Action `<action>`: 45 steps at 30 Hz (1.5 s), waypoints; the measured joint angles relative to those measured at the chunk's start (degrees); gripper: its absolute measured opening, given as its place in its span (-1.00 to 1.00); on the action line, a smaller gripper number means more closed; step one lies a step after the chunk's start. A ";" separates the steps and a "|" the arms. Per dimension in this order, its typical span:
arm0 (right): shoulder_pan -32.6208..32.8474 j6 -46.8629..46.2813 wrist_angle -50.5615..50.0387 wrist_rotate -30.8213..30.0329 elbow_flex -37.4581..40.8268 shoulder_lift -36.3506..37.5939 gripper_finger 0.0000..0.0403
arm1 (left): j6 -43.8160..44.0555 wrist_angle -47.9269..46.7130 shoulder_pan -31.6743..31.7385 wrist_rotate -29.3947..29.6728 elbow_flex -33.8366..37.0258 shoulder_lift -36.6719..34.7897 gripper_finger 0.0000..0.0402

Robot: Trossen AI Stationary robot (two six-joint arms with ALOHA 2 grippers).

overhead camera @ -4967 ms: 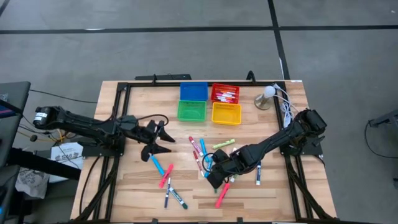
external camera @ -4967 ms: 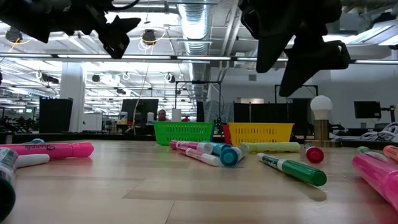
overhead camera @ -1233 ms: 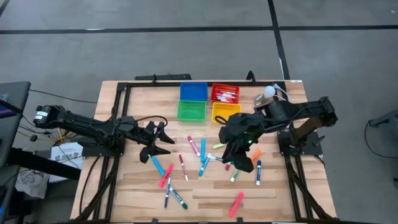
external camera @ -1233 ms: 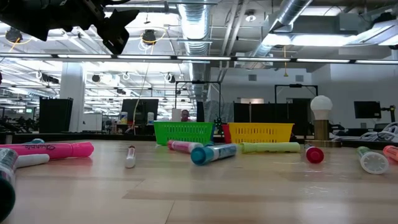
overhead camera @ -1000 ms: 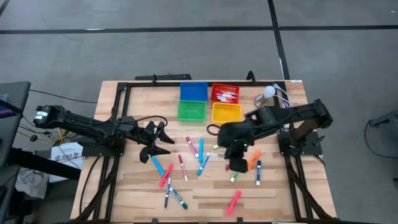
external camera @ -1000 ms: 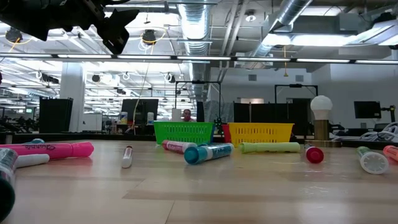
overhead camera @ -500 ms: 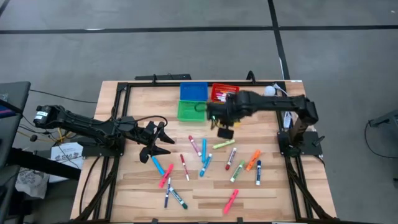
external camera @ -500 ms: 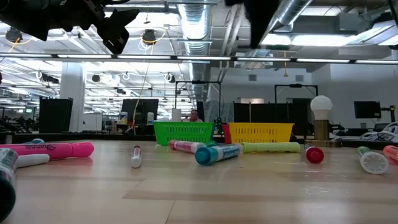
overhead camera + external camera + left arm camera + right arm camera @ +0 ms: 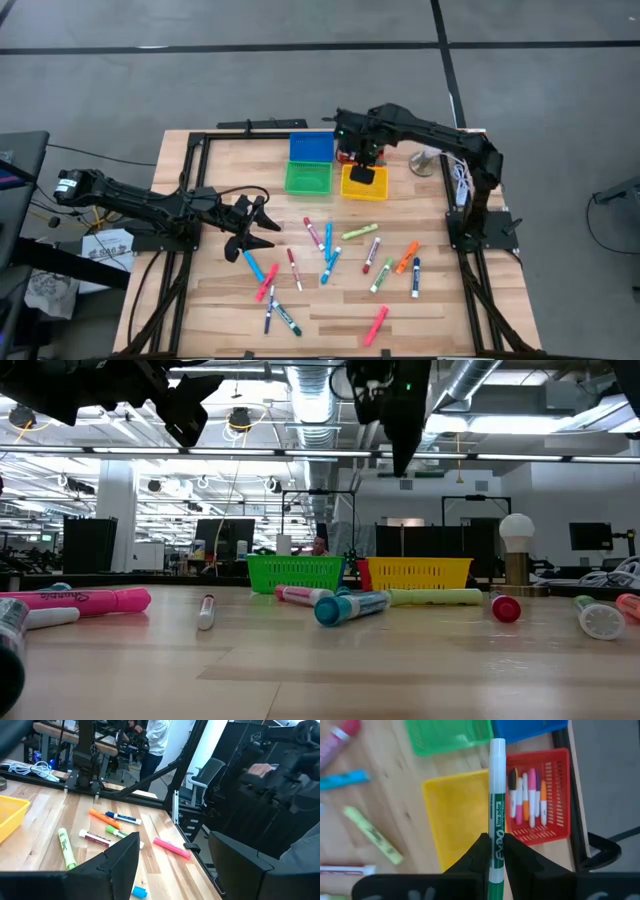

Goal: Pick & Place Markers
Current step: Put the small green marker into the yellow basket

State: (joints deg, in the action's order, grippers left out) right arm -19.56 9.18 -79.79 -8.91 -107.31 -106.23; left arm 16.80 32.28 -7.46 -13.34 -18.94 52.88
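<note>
Right gripper (image 9: pixel 495 851): clamped on green marker (image 9: pixel 496 805), seemingly above yellow bin (image 9: pixel 363 183). Left gripper (image 9: pixel 252 226): agape, empty. Risk: release over wrong bin

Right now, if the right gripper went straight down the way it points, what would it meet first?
Probably the yellow bin: the right gripper, shut on a green marker, hangs above its edge nearest the red bin. Depth is unclear.

Robotics lab; exposed ducts (image 9: pixel 310 400); monitors (image 9: pixel 225 540)

Both arms are matte black and jointed, with black cables looping beside the left pincer (image 9: pixel 262 222); its fingers (image 9: pixel 122 860) are broad black wedges.
</note>
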 joint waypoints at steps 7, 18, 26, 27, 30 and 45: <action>-2.84 2.95 2.36 3.99 0.02 -5.33 -0.82 | 0.00 0.20 0.04 0.00 0.00 0.00 0.18; -4.88 1.28 2.58 8.71 0.07 -14.37 -0.82 | 0.00 0.34 0.07 0.00 -0.01 0.00 0.18; -4.84 -2.86 -1.98 9.16 0.04 -14.07 -0.80 | 0.02 0.32 0.07 0.00 -0.02 0.00 0.18; -4.69 -3.16 -2.76 9.16 0.07 -13.96 -0.80 | 0.01 0.32 0.07 0.00 -0.02 0.00 0.18; -4.01 -3.22 -1.72 9.12 0.07 -13.86 -0.80 | 0.00 0.28 0.07 0.00 -0.02 0.00 0.18; -3.44 -4.71 4.15 9.14 9.53 -13.42 -0.79 | -0.01 0.06 0.07 0.00 -0.02 0.00 0.18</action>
State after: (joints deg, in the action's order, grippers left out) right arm -23.00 4.47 -75.65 0.23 -97.77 -119.66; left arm 16.79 32.34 -7.40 -13.34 -18.96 52.88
